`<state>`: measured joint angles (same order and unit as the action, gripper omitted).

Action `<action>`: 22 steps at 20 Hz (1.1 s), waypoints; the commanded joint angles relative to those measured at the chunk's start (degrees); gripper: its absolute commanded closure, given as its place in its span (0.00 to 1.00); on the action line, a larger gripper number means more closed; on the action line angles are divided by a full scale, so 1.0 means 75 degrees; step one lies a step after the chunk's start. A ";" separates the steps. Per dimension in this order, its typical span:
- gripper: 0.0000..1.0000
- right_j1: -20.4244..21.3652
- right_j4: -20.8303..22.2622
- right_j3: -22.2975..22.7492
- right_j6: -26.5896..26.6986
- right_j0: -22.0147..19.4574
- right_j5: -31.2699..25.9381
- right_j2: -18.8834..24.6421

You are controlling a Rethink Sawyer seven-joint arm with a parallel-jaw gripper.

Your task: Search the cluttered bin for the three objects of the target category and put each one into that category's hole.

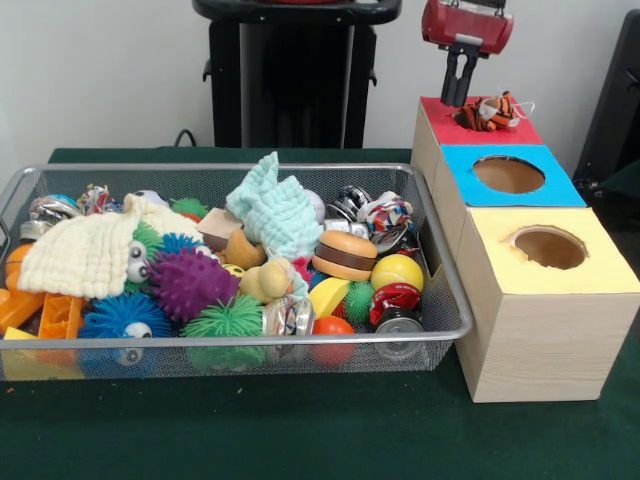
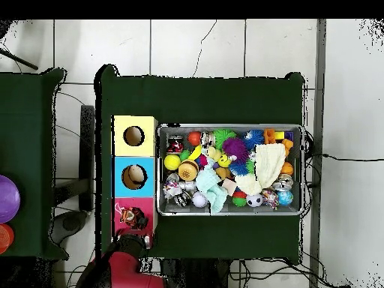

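A striped tiger plush toy lies over the hole of the red-topped box, partly sunk in. My gripper hangs just above the box's far left side, beside the toy and apart from it. Its two dark fingers are together with nothing between them, so it is closed. The wire bin holds a heap of toys: spiky balls, a toy burger, cloths, cans and small balls.
Next to the red box stand a blue-topped box and a yellow-topped one, each with a round hole. In the overhead view a tan object shows inside the blue hole. Dark green cloth covers the table.
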<state>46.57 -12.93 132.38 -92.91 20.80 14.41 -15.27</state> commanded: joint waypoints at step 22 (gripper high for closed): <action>1.00 -0.0242 -0.0956 -0.2192 -0.1418 0.2072 -0.3232 -0.1874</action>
<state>45.98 -18.85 122.34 -92.91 36.92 -3.08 -28.36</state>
